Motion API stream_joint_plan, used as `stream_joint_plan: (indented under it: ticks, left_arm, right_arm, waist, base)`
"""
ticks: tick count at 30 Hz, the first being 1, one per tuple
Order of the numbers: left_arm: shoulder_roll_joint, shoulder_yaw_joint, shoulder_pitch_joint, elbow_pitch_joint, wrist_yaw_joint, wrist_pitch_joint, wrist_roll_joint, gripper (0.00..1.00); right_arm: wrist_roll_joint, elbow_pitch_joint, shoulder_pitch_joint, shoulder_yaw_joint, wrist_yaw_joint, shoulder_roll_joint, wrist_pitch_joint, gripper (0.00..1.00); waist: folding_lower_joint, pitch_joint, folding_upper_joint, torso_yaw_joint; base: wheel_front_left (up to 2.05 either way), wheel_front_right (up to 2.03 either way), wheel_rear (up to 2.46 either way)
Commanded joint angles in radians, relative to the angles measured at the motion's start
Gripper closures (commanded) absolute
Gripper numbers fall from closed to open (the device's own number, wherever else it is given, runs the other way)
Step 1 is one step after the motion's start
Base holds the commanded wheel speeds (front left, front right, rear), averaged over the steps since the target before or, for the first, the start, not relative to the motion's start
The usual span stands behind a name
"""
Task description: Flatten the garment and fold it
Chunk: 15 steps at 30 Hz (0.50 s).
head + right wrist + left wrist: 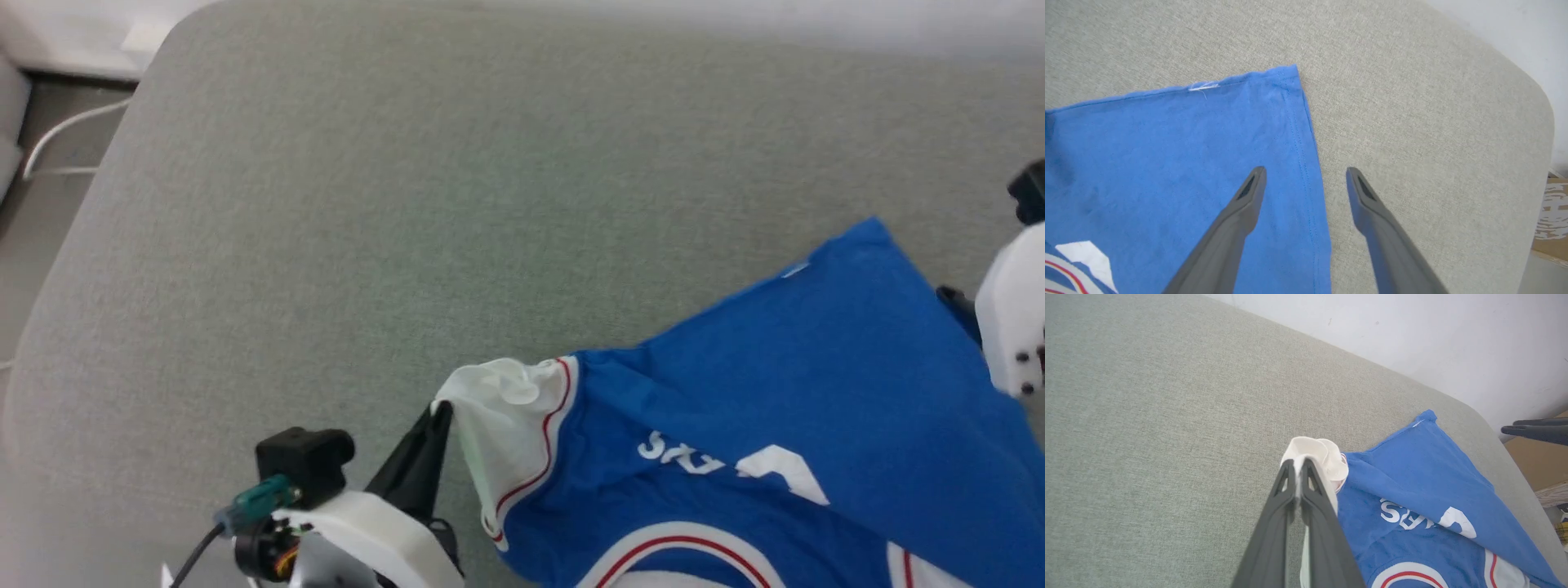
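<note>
While the left pincer (1298,462) is pressed together on the bunched white sleeve (1315,447) and the right pincer (1306,179) stands spread, one finger above the blue hem (1308,163) and one above bare upholstery, gripping nothing, a pull on the sleeve would probably drag the garment (816,367) rather than stretch it; it lies creased on the grey-green padded surface (408,204), near its right edge, so it could bunch further or slide off; the thin pinch may also slip. White letters read "ERS", upside down in the head view; the numeral beside them is folded, unreadable; no brand label shows.
</note>
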Motion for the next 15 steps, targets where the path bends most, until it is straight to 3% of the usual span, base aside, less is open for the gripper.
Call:
stream_joint_plan:
  ticks: [1, 7, 15]
  left_arm:
    - [-0.013, -0.01, -0.022, -0.001, -0.01, -0.007, 0.009, 1.0]
    - [-0.054, -0.046, -0.058, 0.023, -0.03, -0.019, 0.014, 1.0]
    - [-0.084, -0.07, -0.08, 0.057, -0.051, -0.034, 0.011, 1.0]
  right_arm:
    - [-0.008, 0.035, -0.046, 0.02, -0.002, -0.005, 0.002, 0.0]
    - [-0.034, 0.205, -0.183, 0.113, -0.002, -0.041, -0.011, 0.0]
    - [-0.056, 0.387, -0.233, 0.198, -0.002, -0.076, -0.05, 0.0]
  waist:
    - [-0.0002, 0.083, -0.0001, 0.084]
    - [-0.0002, 0.137, -0.0001, 0.151]
    - [-0.0002, 0.168, -0.0001, 0.2]
  base:
    - [0.0, 0.0, 0.0]
    - [0.0, 0.0, 0.0]
    - [0.0, 0.0, 0.0]
